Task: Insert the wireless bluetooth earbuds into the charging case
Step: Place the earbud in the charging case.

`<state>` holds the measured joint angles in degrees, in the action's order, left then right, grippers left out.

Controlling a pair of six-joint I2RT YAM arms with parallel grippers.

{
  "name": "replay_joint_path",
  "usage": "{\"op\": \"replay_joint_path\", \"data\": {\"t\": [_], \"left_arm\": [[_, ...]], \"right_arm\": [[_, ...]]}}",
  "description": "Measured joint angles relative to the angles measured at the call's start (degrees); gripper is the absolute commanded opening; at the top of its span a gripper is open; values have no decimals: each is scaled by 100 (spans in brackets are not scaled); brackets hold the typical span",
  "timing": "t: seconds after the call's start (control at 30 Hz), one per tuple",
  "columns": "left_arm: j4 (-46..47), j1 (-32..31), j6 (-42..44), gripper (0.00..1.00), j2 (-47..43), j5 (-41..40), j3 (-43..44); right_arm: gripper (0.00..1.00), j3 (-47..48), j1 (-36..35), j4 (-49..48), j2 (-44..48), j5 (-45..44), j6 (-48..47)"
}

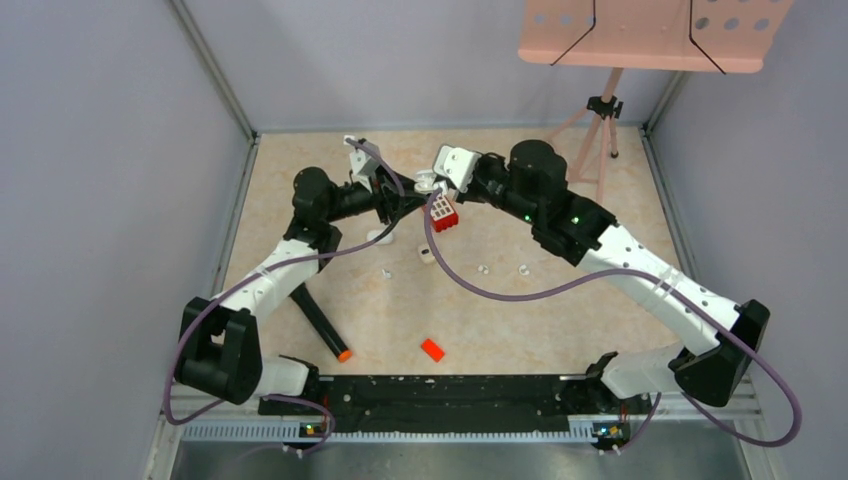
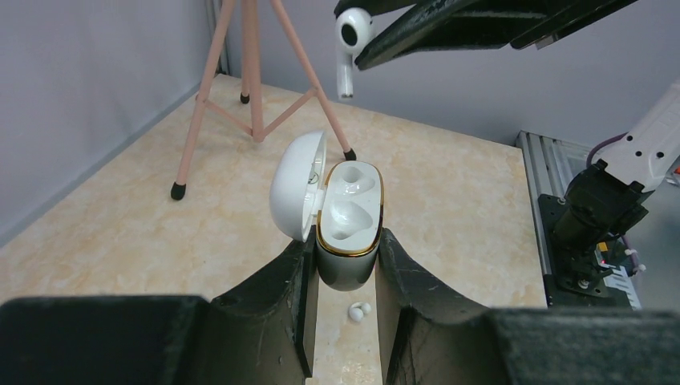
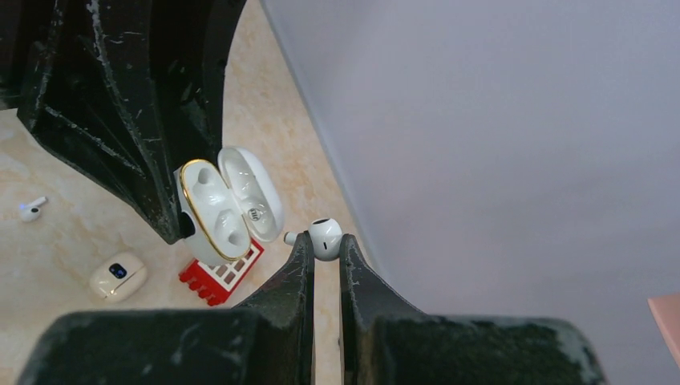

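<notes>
My right tool pinches one earbud, likely light and slick, by its bulb near the open charging case clamped in my left tool

Charging case upright, lid open, sockets empty; white earbud aloft above it, stem down.

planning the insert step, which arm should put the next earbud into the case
Right. The right gripper is shut on an earbud, held close to the open, empty charging case. The left gripper is occupied, clamped on that case.
</notes>
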<state>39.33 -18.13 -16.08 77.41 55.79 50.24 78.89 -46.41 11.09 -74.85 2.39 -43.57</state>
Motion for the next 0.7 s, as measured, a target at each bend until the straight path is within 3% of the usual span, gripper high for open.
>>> {"op": "replay_joint_path", "data": {"t": [0.7], "left_arm": [[232, -70, -55, 0, 0, 57, 0]], "right_arm": [[0, 76, -164, 387, -70, 422, -584]]}}
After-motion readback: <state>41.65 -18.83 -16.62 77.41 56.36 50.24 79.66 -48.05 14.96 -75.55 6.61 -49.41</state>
